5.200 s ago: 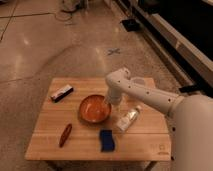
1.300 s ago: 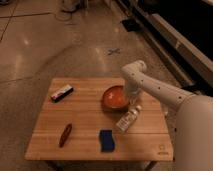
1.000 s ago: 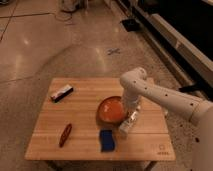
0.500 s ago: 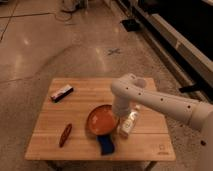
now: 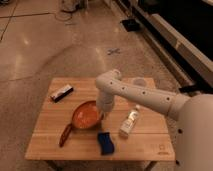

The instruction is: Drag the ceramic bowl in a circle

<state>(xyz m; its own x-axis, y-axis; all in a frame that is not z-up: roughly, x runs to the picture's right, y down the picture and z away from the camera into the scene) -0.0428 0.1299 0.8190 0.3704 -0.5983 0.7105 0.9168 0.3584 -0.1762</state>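
Your gripper (image 5: pixel 103 114) holds the ceramic bowl (image 5: pixel 85 115) up by its right rim; the bowl is left of centre above the wooden table (image 5: pixel 145 142); a blue sponge (image 5: pixel 105 143) lies just in front; a clear bottle (image 5: pixel 129 122) lies to its right.

the wooden desk (image 5: pixel 150 145) carries a blue sponge (image 5: pixel 105 142), a clear bottle (image 5: pixel 129 121), a reddish-brown piece (image 5: pixel 65 135), a dark bar (image 5: pixel 62 92), a clear cup (image 5: pixel 138 82); the gripper (image 5: pixel 103 114) holds the ceramic bowl above it by the right rim.
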